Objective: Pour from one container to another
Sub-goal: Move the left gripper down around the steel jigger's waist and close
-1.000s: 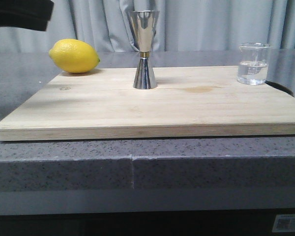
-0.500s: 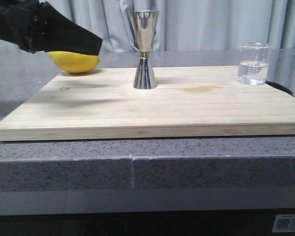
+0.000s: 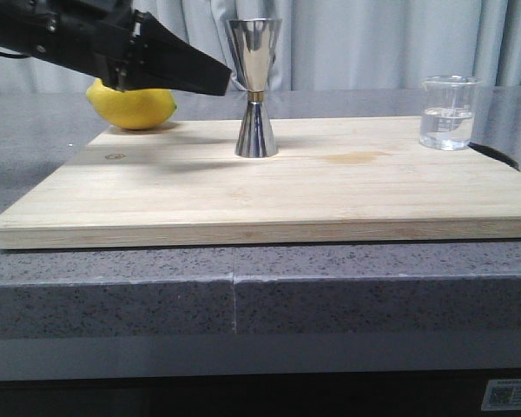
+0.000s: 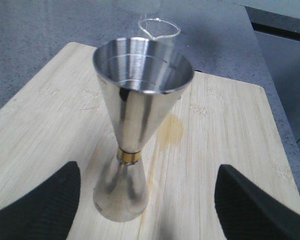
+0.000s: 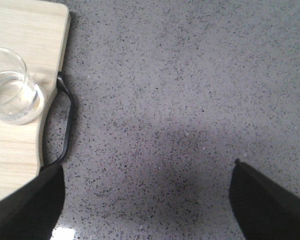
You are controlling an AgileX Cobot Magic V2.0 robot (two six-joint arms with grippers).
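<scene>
The steel hourglass jigger [image 3: 255, 87] with a gold waist band stands upright at the back middle of the wooden board [image 3: 269, 187]. The clear glass beaker [image 3: 449, 113], holding some clear liquid, stands at the board's right back corner. My left gripper [image 3: 217, 80] reaches in from the left at the height of the jigger's upper cup, just short of it. In the left wrist view it [image 4: 147, 200] is open, and the jigger [image 4: 137, 125] stands ahead of the wide-apart fingers. My right gripper [image 5: 147, 200] is open over bare counter, with the beaker [image 5: 12, 92] off to one side.
A yellow lemon [image 3: 132, 102] lies at the board's back left, partly behind my left arm. A black handle loop [image 5: 65, 125] sticks out of the board's right edge. The board rests on a grey speckled counter [image 3: 243, 287]. Grey curtains hang behind.
My left arm has swept in from the upper left toward the right, and its fingertips have come close to the jigger. Jigger, beaker and lemon have stayed put.
</scene>
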